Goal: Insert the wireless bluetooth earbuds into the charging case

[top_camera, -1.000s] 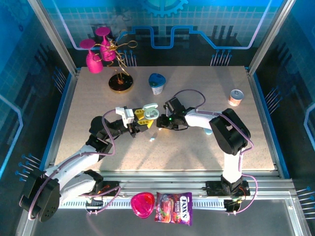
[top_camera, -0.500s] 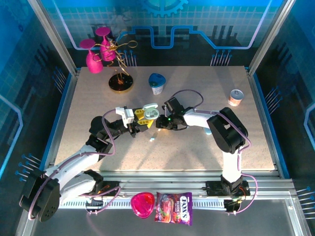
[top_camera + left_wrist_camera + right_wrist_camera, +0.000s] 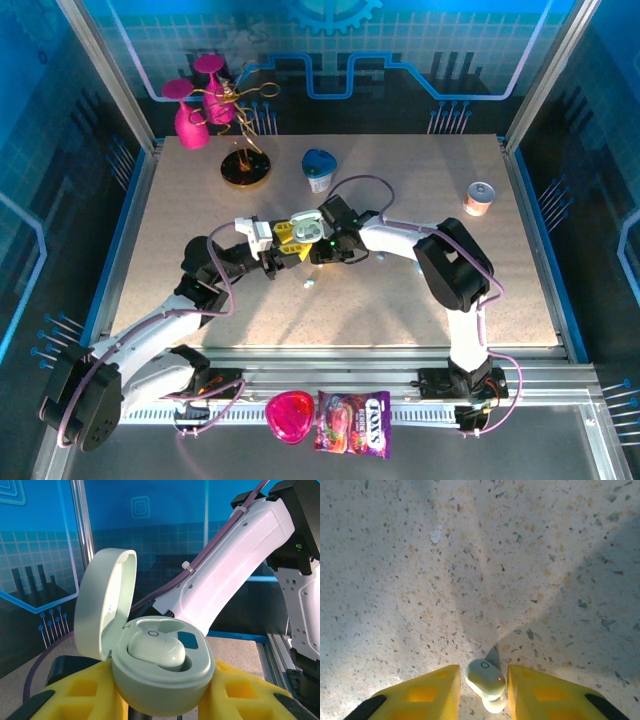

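My left gripper (image 3: 162, 696) is shut on the pale-green charging case (image 3: 165, 680), its yellow fingers on either side. The lid (image 3: 102, 610) stands open and one earbud (image 3: 157, 651) sits in a socket. From above, the case (image 3: 305, 226) is at mid-table in the left gripper (image 3: 290, 240). The right gripper (image 3: 322, 245) is just right of it. My right gripper (image 3: 482, 687) points down at the table, yellow fingers closely flanking a whitish earbud (image 3: 486, 679) with a slim gap on each side. Another earbud (image 3: 310, 283) lies loose on the table in front of the case.
Pink glasses (image 3: 190, 110) and a gold wire stand (image 3: 245, 165) are at the back left. A blue-lidded cup (image 3: 319, 168) stands behind the grippers, a small can (image 3: 480, 197) at the right. A pink case (image 3: 290, 415) and candy pack (image 3: 352, 422) lie on the front rail.
The right gripper has shifted left, closer to the held case, and its fingers have narrowed. The left arm and the case have stayed put.
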Robot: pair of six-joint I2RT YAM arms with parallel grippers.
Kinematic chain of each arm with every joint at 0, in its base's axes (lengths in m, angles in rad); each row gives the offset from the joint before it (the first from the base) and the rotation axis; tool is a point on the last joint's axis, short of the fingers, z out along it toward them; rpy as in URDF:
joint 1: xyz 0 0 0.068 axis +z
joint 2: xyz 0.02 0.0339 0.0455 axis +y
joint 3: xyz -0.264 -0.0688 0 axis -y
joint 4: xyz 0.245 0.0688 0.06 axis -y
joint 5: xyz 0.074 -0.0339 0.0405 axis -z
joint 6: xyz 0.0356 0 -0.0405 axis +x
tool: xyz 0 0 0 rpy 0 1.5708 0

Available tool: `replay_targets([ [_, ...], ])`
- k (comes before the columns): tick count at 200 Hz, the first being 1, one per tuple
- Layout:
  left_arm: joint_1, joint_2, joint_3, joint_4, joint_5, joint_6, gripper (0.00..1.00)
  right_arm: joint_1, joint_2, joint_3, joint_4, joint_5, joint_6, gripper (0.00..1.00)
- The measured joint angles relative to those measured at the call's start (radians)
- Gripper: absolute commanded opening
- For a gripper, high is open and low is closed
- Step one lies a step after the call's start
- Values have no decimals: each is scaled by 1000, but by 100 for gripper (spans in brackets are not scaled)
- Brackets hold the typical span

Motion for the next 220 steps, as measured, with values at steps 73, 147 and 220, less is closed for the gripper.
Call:
replay_targets([
  [73, 0, 0, 0, 0, 0, 0, 32, 13, 26, 42, -77, 34, -70, 27],
  [147, 0, -10, 0, 0, 0, 0, 32, 21, 21, 46, -84, 31, -76, 37],
  [220, 0, -15, 0, 0, 0, 0, 32, 18, 24, 119, -140, 56, -169, 39],
])
